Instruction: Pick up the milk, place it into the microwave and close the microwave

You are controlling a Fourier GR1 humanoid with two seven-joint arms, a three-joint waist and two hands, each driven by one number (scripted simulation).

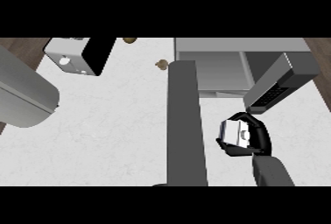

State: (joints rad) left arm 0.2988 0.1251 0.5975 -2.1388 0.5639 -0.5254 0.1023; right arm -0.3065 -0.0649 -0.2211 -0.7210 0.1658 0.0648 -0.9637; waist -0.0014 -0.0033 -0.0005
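**Milk in hand, short of the microwave**

At the lower right of the head view, the right hand (pixel 249 138) curls its fingers and thumb round the milk (pixel 234 132), a small white carton held above the white counter (pixel 110 131). The left hand does not show. Just beyond, the microwave (pixel 220 65) stands with its cavity exposed and its door (pixel 281 83) swung out at the left. To do this step well, carry the carton forward and left, clear of the door's edge, and keep it upright until it sits inside.

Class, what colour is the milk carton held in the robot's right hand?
White to light grey, seen in the head view: the milk carton in the right hand.
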